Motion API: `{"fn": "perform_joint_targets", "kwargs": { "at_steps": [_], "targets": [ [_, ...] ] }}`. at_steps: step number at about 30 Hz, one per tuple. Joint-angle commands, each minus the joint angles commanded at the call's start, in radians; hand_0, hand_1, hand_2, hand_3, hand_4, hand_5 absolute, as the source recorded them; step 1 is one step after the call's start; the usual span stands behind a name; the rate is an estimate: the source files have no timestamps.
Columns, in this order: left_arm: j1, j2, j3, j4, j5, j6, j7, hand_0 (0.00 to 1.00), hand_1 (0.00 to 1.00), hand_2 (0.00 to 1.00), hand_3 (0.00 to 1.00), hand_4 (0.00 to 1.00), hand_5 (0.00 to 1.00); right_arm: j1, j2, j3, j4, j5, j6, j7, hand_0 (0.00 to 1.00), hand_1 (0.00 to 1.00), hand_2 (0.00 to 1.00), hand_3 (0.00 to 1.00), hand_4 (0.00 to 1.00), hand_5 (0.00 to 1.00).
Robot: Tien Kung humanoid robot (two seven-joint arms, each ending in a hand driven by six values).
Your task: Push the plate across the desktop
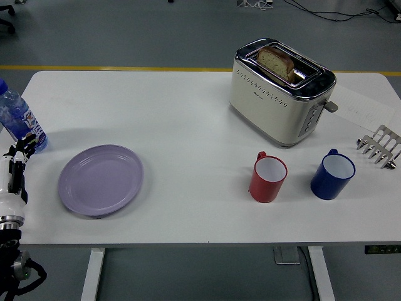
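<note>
A white table [188, 113] is seen from above. A lilac plate [101, 180] lies flat on its left part, near the front edge. The left hand [17, 153] is seen at the left edge of the table, just left of the plate and not touching it; its dark fingers [24, 145] are bunched close to the base of a bottle [19, 119], but whether they are open or closed, and whether they touch the bottle, cannot be told. The white forearm [9, 188] runs down along the table's left edge. The bottle, blue-tinted with a blue cap, stands upright behind the hand. The right arm is not shown.

On the right half, a cream and chrome toaster [280, 94] stands toward the back, with a slice of bread [276, 61] raised in one slot. In front of it a red mug [268, 178] and a blue mug [333, 174] stand upright, well apart, both with white interiors. A metal rack [379, 147] lies at the right edge.
</note>
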Motion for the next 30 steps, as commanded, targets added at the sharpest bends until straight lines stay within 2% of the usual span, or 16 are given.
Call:
{"fn": "perform_joint_targets", "kwargs": {
  "at_steps": [9,20,21,30],
  "targets": [
    [-0.015,-0.015,0.021,0.019,-0.033,0.001,0.0,0.888,0.893,0.915,0.813,0.469,0.998,0.003,0.002,-0.002,0.0,-0.001,0.003,-0.001,0.531,0.505,0.604,0.55,0.248,0.192],
    [-0.032,-0.056,0.046,0.052,-0.058,-0.004,0.0,0.887,0.891,0.913,0.815,0.47,0.998,0.008,0.006,0.005,0.0,-0.018,0.007,-0.002,0.531,0.504,0.604,0.55,0.247,0.193],
    [-0.033,-0.058,0.047,0.053,-0.058,-0.003,0.0,0.88,0.887,0.912,0.812,0.43,0.998,0.009,0.006,0.005,0.0,-0.017,0.007,-0.001,0.53,0.503,0.604,0.55,0.247,0.191],
    [-0.048,-0.076,0.071,0.059,-0.065,0.006,0.0,0.877,0.885,0.91,0.807,0.423,0.998,0.011,0.009,0.009,0.0,-0.023,0.008,-0.002,0.53,0.503,0.604,0.549,0.246,0.192]
  ]
}}
